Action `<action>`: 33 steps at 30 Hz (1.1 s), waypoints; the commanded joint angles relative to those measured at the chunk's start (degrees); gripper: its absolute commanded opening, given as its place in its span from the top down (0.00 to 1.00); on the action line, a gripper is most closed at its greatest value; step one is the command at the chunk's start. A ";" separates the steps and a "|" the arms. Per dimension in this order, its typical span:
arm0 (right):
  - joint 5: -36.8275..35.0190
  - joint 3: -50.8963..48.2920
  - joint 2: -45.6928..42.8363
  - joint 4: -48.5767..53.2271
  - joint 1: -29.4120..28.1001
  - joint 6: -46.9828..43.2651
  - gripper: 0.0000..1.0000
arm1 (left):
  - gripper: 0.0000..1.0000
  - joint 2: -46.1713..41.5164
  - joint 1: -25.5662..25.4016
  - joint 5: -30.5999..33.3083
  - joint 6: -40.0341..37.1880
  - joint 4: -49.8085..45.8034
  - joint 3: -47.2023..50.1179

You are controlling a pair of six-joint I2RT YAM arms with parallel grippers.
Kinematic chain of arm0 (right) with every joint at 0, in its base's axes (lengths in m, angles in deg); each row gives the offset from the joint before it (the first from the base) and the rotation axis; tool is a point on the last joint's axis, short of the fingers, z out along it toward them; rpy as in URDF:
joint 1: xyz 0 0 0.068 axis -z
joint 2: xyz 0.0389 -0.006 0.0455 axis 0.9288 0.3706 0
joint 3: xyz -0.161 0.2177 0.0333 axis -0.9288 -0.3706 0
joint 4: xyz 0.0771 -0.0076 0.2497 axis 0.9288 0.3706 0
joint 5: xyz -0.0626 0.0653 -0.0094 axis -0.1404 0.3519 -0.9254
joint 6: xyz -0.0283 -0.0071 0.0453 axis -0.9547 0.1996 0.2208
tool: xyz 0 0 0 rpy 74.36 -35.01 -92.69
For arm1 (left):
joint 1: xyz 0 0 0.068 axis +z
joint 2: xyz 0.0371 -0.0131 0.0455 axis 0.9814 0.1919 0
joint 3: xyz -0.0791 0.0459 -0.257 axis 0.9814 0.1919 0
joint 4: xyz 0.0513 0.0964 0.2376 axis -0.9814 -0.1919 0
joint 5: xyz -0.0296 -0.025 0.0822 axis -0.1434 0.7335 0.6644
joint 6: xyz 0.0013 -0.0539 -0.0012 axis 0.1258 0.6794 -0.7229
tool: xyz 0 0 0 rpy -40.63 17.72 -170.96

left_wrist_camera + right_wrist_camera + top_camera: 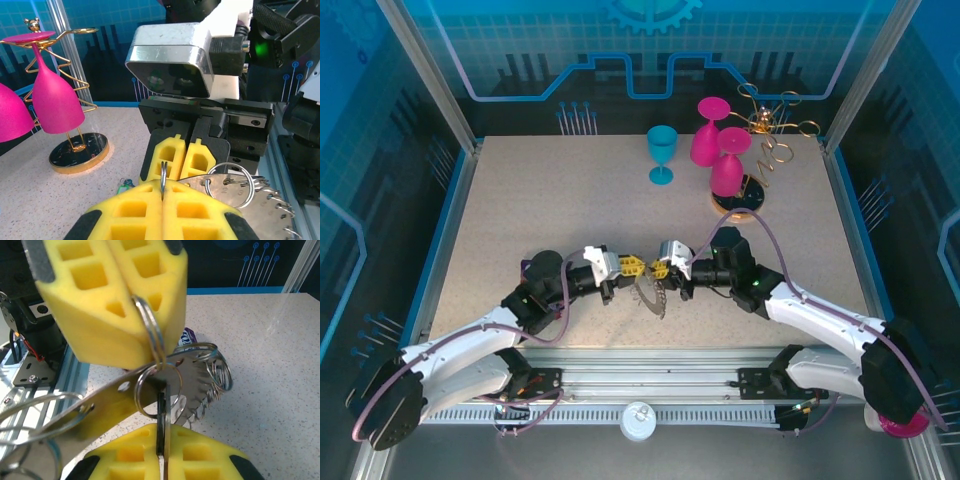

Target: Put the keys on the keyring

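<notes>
Presently left claw (632,267), right claw (657,268) on keyring (653,296).

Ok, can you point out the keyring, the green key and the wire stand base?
keyring (260,215), left wrist view, on its flat grey plate.
green key (123,188), left wrist view, on its translucent head.
wire stand base (95,145), left wrist view, on its dark top face.

The keyring (653,294), a flat dark grey disc rimmed with small silvery wire loops, hangs tilted on edge over the near middle of the tabletop (550,200). A green-headed key (123,187) lies on the tabletop, mostly hidden.
</notes>
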 commanded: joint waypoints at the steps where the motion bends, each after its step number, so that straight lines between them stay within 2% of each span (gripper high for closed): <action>1: 0.08 0.12 -0.64 0.53 -1.04 -0.80 0.95 | 1.00 -0.01 0.79 -1.60 4.02 8.75 0.29; 5: -0.87 0.07 -1.55 0.74 -1.14 -1.07 0.98 | 1.00 -0.25 1.13 -1.88 4.05 7.74 0.25; 10: -8.53 0.39 -4.97 2.72 -0.96 -3.33 1.00 | 1.00 -1.19 1.41 -1.50 0.99 1.33 -0.03; 19: -10.99 3.15 -8.19 8.22 -1.53 -7.34 1.00 | 1.00 -0.99 1.65 -1.31 -2.46 -5.55 -1.07; 28: -18.16 7.65 -7.08 16.01 -6.28 -14.87 1.00 | 1.00 0.54 1.59 0.67 -7.31 -16.44 -4.96; 33: -22.35 8.79 -6.71 17.51 -7.82 -15.40 1.00 | 1.00 0.35 1.59 2.80 -7.47 -22.22 -4.98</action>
